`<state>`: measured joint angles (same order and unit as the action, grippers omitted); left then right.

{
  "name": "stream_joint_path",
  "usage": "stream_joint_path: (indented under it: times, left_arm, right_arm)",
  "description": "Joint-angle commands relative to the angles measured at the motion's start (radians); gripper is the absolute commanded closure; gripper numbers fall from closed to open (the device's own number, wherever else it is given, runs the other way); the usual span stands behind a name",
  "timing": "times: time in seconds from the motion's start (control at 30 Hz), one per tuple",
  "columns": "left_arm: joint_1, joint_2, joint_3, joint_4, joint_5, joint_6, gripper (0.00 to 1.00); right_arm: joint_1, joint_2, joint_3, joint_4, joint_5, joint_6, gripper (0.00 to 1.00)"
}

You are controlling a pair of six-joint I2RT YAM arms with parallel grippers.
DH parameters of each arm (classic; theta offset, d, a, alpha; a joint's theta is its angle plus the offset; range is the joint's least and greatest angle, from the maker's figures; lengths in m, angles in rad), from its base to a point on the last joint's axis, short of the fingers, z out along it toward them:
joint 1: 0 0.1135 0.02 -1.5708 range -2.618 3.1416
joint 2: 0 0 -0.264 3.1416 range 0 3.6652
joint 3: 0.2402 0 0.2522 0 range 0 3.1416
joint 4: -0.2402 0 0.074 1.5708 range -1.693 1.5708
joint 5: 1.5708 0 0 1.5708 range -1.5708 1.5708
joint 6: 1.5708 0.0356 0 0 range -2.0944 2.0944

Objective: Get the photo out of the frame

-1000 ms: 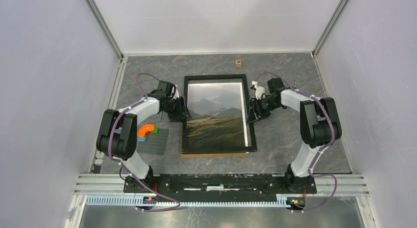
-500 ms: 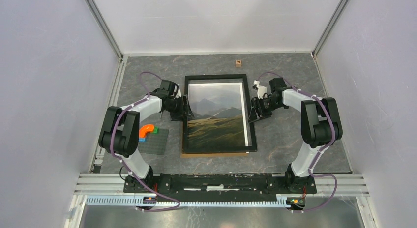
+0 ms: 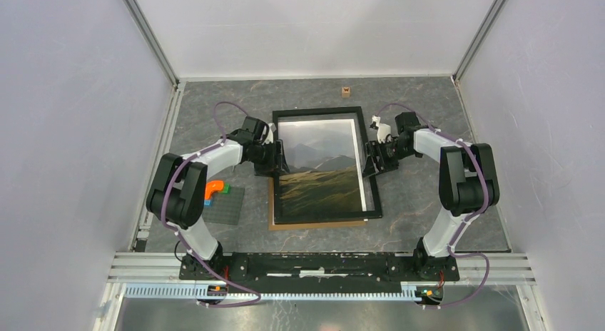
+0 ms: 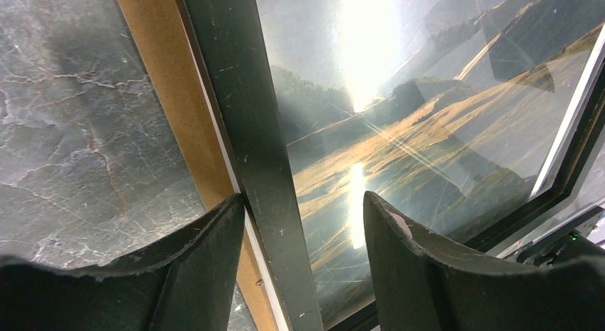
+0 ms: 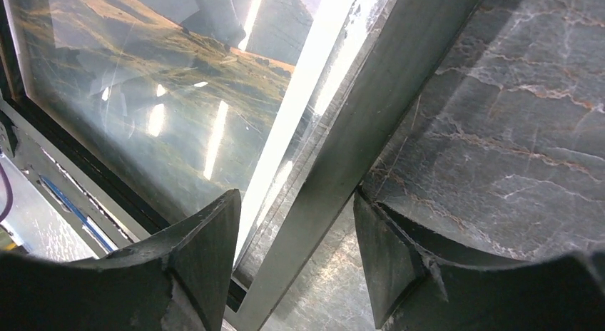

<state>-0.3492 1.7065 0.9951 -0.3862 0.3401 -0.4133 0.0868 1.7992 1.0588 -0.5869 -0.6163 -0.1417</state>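
The frame (image 3: 328, 218), a thin black border with glass, lies slightly skewed on the table, and the photo (image 3: 322, 170) of mountains and grassy hills shows through the glass. A brown backing board (image 3: 272, 202) sticks out along the frame's left and near sides. My left gripper (image 3: 280, 160) is open astride the left border (image 4: 250, 117): one finger touches its outer edge, the other hangs over the glass. At the opposite side my right gripper (image 3: 371, 160) is open astride the right border (image 5: 385, 103), with a gap on the glass side only.
A dark grey baseplate (image 3: 222, 205) with an orange curved piece (image 3: 212, 190) lies left of the frame, near the left arm. A small wooden block (image 3: 347, 90) sits at the back. Enclosure walls stand on both sides of the marble table (image 3: 428, 202).
The black frame front has slid right and turned slightly, uncovering the brown board on its left. Both grippers moved right with it, and their jaws have widened.
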Motion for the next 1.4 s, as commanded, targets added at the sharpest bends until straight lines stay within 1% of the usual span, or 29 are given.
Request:
stream_joint_path:
  times: [0.0, 0.13, 0.23, 0.47, 0.6, 0.8, 0.9, 0.97, 1.03, 1.1, 1.23, 1.37]
  left_arm:
    - [-0.034, 0.017, 0.055, 0.049, 0.073, 0.060, 0.31]
    - [-0.047, 0.034, 0.071, 0.049, 0.114, 0.064, 0.31]
    - [-0.059, 0.041, 0.084, 0.049, 0.116, 0.071, 0.31]
    - [-0.071, 0.081, 0.109, 0.059, 0.117, 0.060, 0.30]
    - [-0.079, 0.075, 0.120, 0.055, 0.111, 0.060, 0.29]
    - [-0.069, 0.007, 0.066, 0.065, 0.129, 0.060, 0.27]
    - [-0.070, 0.017, 0.046, 0.078, 0.124, 0.029, 0.27]
    - [-0.077, 0.030, 0.036, 0.089, 0.089, 0.025, 0.27]
    - [-0.097, 0.054, 0.047, 0.082, 0.061, 0.038, 0.27]
    - [-0.116, 0.083, 0.065, 0.084, 0.063, 0.025, 0.27]
    - [-0.165, 0.130, 0.121, 0.095, 0.079, 0.016, 0.27]
    - [-0.182, 0.144, 0.175, 0.090, 0.096, 0.014, 0.27]
  right_arm:
    - [-0.016, 0.030, -0.026, -0.026, 0.154, -0.061, 0.32]
    - [-0.031, 0.025, -0.022, -0.033, 0.159, -0.071, 0.32]
    - [-0.033, 0.018, -0.019, -0.041, 0.150, -0.079, 0.28]
    - [-0.043, 0.021, -0.004, -0.060, 0.168, -0.097, 0.25]
    - [-0.050, 0.028, 0.003, -0.067, 0.183, -0.105, 0.25]
    - [-0.063, 0.037, 0.001, -0.067, 0.200, -0.114, 0.25]
    - [-0.065, 0.040, 0.001, -0.070, 0.200, -0.117, 0.25]
    - [-0.066, 0.042, 0.000, -0.079, 0.204, -0.123, 0.25]
    - [-0.069, 0.039, -0.001, -0.087, 0.206, -0.134, 0.24]
    - [-0.071, 0.039, -0.001, -0.093, 0.214, -0.143, 0.20]
    - [-0.080, 0.031, -0.004, -0.095, 0.225, -0.155, 0.20]
    - [-0.080, 0.029, -0.007, -0.098, 0.239, -0.163, 0.20]
